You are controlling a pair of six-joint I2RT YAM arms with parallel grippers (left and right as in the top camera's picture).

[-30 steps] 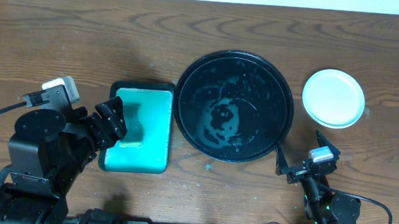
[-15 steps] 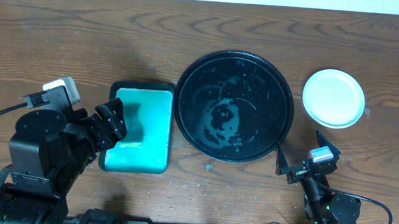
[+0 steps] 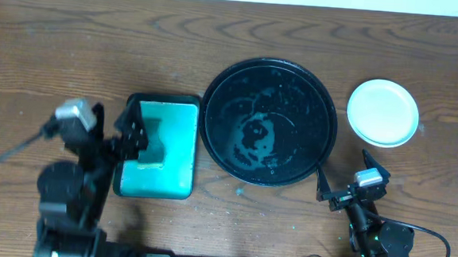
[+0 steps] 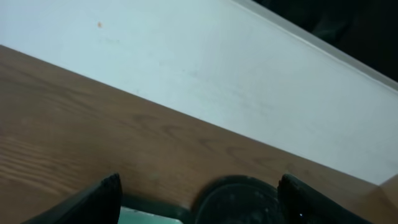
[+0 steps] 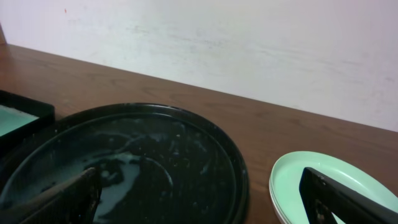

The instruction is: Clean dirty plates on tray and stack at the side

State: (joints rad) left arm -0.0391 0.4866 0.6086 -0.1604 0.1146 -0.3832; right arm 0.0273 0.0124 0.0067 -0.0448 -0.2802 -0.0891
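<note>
The black tray sits mid-table, wet with teal smears, and no plate lies on it. It also shows in the right wrist view and the left wrist view. The plates are stacked on the table to its right, pale and clean-looking. They also show in the right wrist view. My left gripper is open and empty over the left edge of the teal rectangular tray. It also shows in its wrist view. My right gripper is open and empty near the table's front, below the plates. It also shows in its wrist view.
The teal rectangular tray with a black edge lies left of the black tray and holds a green sponge. A pale wall runs along the table's far edge. Both arm bases stand at the front edge.
My left arm has shifted and turned, its wrist camera block moving a little to the right; its gripper stays over the teal tray's left edge. The right arm has not moved.
</note>
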